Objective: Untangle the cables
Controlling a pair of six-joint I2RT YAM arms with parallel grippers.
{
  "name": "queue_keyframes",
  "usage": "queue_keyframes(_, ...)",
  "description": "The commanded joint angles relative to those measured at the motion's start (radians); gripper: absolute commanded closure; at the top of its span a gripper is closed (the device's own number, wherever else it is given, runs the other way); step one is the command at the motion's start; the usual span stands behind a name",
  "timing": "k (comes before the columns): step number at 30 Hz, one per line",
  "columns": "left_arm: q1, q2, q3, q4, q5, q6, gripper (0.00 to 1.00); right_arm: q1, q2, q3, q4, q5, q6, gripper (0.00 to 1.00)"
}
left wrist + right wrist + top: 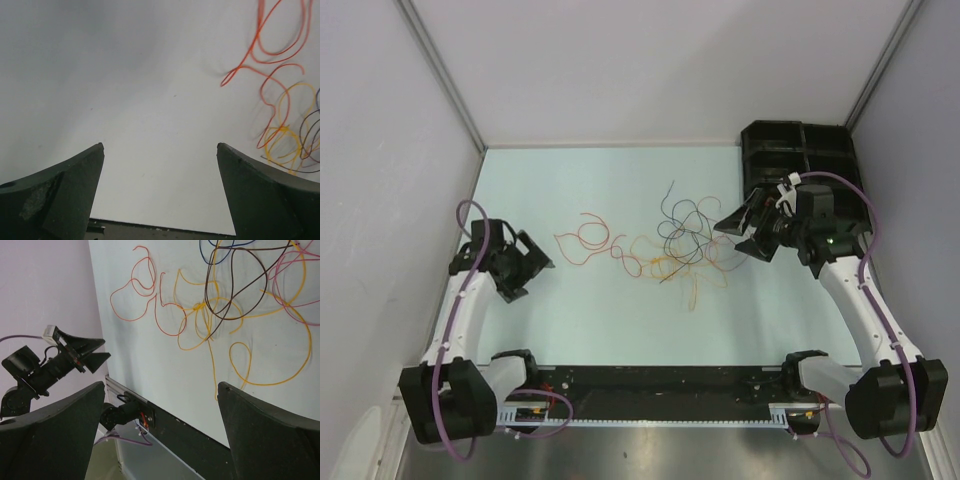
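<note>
**Cables tangled mid-bench; both tools empty**

The cables are seen in a loose tangle at the middle of the bench, with 1 orange-red strand spread toward the left edge. The left tool is held wide apart near that edge, gripping nothing. The right tool, equally spread and empty, is poised just beside the tangle's right side.
</note>
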Motion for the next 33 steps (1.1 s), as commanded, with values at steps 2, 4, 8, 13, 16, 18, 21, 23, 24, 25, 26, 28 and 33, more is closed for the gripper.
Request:
queue_keyframes(2, -0.068, 0.050, 0.072, 0.183, 0.007, -0.025, 0.00, 0.012, -0.019, 0.006, 0.019, -0.038, -0.012, 0.00)
queue_keyframes(4, -0.112, 0.089, 0.095, 0.215, -0.007, -0.024, 0.00, 0.013, -0.019, 0.006, 0.016, -0.032, -0.017, 0.00)
queue_keyframes(8, -0.169, 0.204, 0.115, 0.296, -0.028, -0.021, 0.01, 0.019, -0.010, 0.008, 0.029, -0.042, -0.015, 0.00)
queue_keyframes(13, -0.185, 0.340, 0.176, 0.338, -0.076, -0.007, 0.34, 0.032, 0.005, 0.028, 0.034, -0.044, -0.032, 0.00)
queue_keyframes(16, -0.200, 0.426, 0.219, 0.364, -0.076, -0.005, 0.56, 0.039, 0.021, 0.058, 0.022, -0.036, -0.051, 0.00)
queue_keyframes(18, -0.223, 0.468, 0.265, 0.353, -0.087, -0.002, 0.59, 0.042, 0.028, 0.077, 0.017, -0.027, -0.058, 0.00)
queue_keyframes(21, -0.251, 0.551, 0.334, 0.307, -0.117, 0.001, 0.87, 0.042, 0.031, 0.086, 0.011, -0.024, -0.065, 0.00)
queue_keyframes(23, -0.263, 0.565, 0.365, 0.289, -0.119, -0.002, 1.00, 0.042, 0.031, 0.088, 0.011, -0.021, -0.066, 0.00)
queue_keyframes(24, -0.269, 0.557, 0.404, 0.267, -0.119, 0.001, 1.00, 0.044, 0.033, 0.088, 0.011, -0.023, -0.066, 0.00)
queue_keyframes(25, -0.278, 0.545, 0.440, 0.247, -0.148, 0.001, 1.00, 0.047, 0.033, 0.089, 0.011, -0.021, -0.065, 0.00)
queue_keyframes(26, -0.301, 0.514, 0.481, 0.223, -0.169, 0.004, 1.00, 0.048, 0.036, 0.092, 0.014, -0.023, -0.065, 0.00)
queue_keyframes(28, -0.329, 0.488, 0.666, 0.128, -0.200, 0.018, 1.00, 0.064, 0.039, 0.118, 0.017, -0.030, -0.069, 0.00)
queue_keyframes(33, -0.419, 0.468, 1.135, -0.003, -0.154, 0.024, 1.00, 0.104, 0.085, 0.262, -0.027, -0.012, -0.104, 0.00)
